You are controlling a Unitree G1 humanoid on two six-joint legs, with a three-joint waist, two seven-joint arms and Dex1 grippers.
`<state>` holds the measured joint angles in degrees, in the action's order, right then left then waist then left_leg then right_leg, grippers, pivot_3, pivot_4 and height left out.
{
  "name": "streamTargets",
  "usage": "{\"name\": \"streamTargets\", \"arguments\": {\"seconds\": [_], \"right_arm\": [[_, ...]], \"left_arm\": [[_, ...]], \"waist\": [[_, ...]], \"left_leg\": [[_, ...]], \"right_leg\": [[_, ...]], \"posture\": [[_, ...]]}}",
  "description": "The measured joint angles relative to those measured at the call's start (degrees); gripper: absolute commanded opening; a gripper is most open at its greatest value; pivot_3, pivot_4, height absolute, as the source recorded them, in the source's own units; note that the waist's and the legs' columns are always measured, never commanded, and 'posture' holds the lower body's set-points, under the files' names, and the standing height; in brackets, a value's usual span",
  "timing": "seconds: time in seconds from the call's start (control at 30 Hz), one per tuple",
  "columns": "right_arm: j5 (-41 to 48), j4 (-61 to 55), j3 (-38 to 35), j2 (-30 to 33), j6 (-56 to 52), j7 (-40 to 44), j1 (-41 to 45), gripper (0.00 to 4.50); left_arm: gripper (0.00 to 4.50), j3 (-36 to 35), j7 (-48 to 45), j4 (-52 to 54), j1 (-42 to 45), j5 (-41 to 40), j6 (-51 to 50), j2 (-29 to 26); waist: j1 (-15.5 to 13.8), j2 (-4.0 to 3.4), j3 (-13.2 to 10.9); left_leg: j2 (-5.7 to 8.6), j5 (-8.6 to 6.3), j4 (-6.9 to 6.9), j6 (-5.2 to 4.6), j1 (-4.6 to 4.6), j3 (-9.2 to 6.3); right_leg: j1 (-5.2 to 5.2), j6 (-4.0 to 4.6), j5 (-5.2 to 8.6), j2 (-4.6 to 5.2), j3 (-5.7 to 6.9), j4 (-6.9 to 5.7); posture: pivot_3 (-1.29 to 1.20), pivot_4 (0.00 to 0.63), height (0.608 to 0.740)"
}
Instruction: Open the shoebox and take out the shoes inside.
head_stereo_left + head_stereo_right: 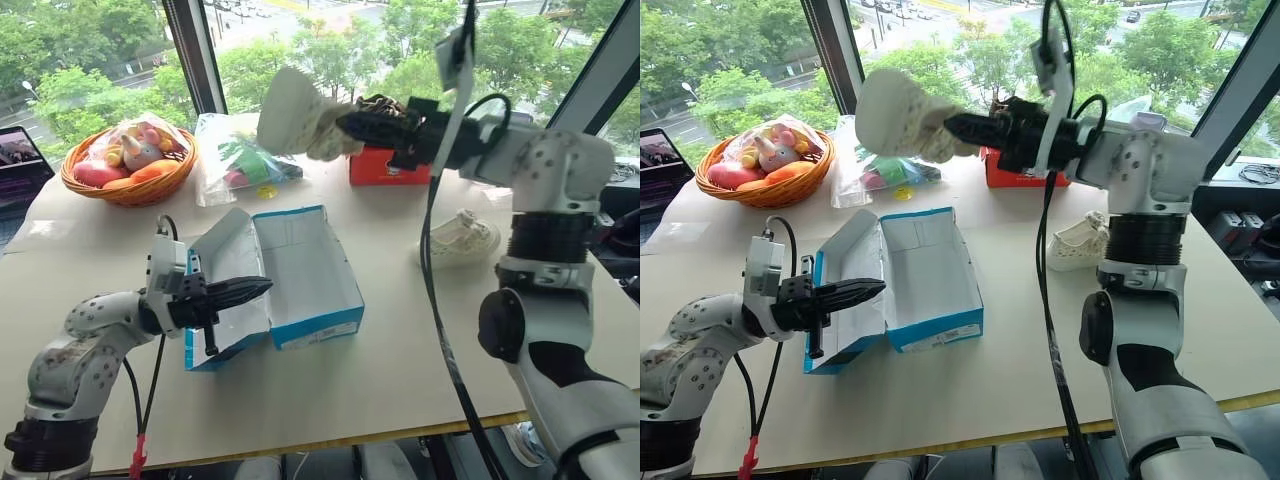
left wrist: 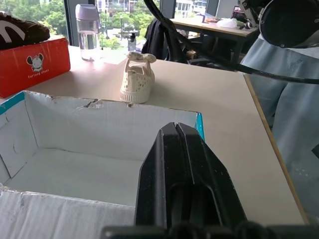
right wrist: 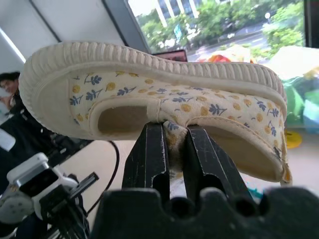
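The blue shoebox (image 1: 312,268) lies open on the table, its lid (image 1: 225,262) folded out to the left, and its white inside (image 2: 94,164) holds nothing. My left gripper (image 1: 265,288) is shut and level, pointing right over the box's left wall. My right gripper (image 1: 345,125) is raised high above the table's far side. It is shut on the strap across the opening of a cream shoe (image 3: 149,94) with a flower-print outside, sole turned away. The second cream shoe (image 1: 460,238) rests on the table to the right of the box.
At the back stand a woven basket (image 1: 128,165) of toys, a plastic bag (image 1: 235,155) and a red-orange box (image 1: 385,167) with a dark brown shoe (image 2: 20,29) on it. A laptop (image 1: 20,165) sits at the far left and a water bottle (image 2: 87,32) near the table's edge.
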<state>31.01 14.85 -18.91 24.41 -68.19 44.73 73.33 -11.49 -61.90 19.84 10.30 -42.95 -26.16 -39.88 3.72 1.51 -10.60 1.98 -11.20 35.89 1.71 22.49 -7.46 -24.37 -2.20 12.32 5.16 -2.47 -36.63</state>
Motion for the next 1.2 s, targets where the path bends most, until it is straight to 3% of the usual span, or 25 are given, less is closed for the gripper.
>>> {"name": "streamTargets", "arguments": {"seconds": [0.23,0.6,0.87,1.2], "right_arm": [[1.87,-9.08,-6.02,12.73,-4.37,-7.03,-2.53,0.04],[4.10,-21.91,-8.61,30.69,-9.96,-6.36,-26.88,0.04],[5.20,-26.23,-11.63,36.95,-9.47,-2.78,-40.31,0.04],[4.81,-27.50,-12.97,39.45,-5.53,1.35,-55.42,0.04]], "left_arm": [[0.00,0.18,0.46,1.43,-0.61,-0.03,0.00,1.19],[0.00,1.50,-0.03,0.84,0.33,0.11,0.11,2.00],[0.00,2.47,-1.34,-0.59,1.61,0.11,0.26,2.85],[0.00,3.62,-1.90,-1.90,2.56,0.44,2.00,3.91]], "waist": [[-1.03,-0.05,-0.05],[-1.22,-0.09,-0.07],[-1.26,-0.10,-0.07],[-1.43,-0.11,-0.07]], "left_leg": [[0.02,-0.02,-0.01,-0.04,0.10,0.03],[-0.02,-0.03,0.04,-0.06,0.16,0.19],[-0.05,-0.03,0.10,-0.06,0.12,0.25],[-0.03,-0.03,0.17,-0.05,0.12,0.28]], "right_leg": [[0.01,-0.04,0.02,0.04,0.01,0.20],[0.10,-0.10,0.03,0.05,-0.03,0.47],[0.19,-0.50,0.25,0.04,-0.04,0.49],[0.22,-0.57,0.22,0.05,-0.08,0.50]], "posture": [[0.00,0.150,0.740],[0.00,0.150,0.740],[0.00,0.150,0.740],[0.00,0.150,0.740]]}}
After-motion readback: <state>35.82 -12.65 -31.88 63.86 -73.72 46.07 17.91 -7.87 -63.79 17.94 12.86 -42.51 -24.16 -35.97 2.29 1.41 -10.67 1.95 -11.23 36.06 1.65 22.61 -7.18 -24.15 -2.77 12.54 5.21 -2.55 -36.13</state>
